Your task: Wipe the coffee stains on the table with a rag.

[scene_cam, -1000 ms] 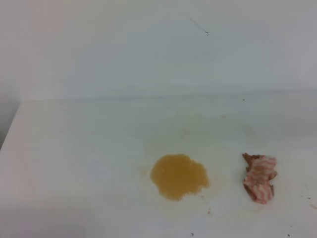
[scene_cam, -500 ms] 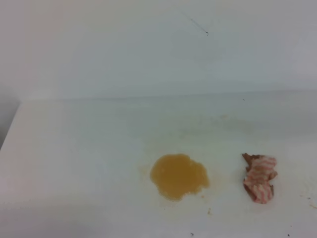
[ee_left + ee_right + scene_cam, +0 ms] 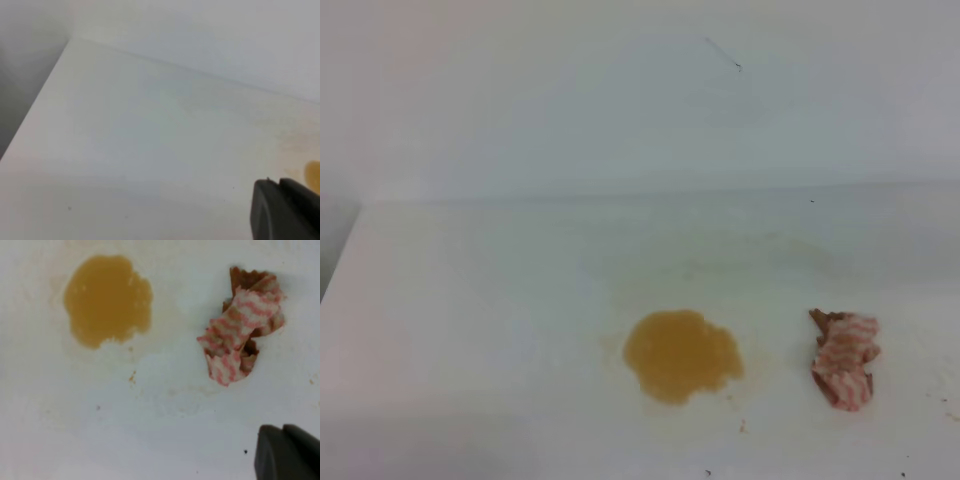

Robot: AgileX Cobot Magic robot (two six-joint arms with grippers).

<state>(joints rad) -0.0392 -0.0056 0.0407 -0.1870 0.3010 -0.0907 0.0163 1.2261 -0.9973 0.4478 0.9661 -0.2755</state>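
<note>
wall (image 3: 620, 100): plain pale grey-white, small dark mark upper right | light: soft, even | floor: dark at left

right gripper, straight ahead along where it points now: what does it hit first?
Likely the rag. The right gripper sits shut, low in its wrist view, with bare table between. Depth is unclear; it might meet the tabletop first.

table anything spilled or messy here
Yes: an amber-brown coffee puddle sits unwiped on the white table, with faint yellowish smears around it. To its right, apart from it, lies a crumpled pink-striped rag, browned along its far edge.
</note>
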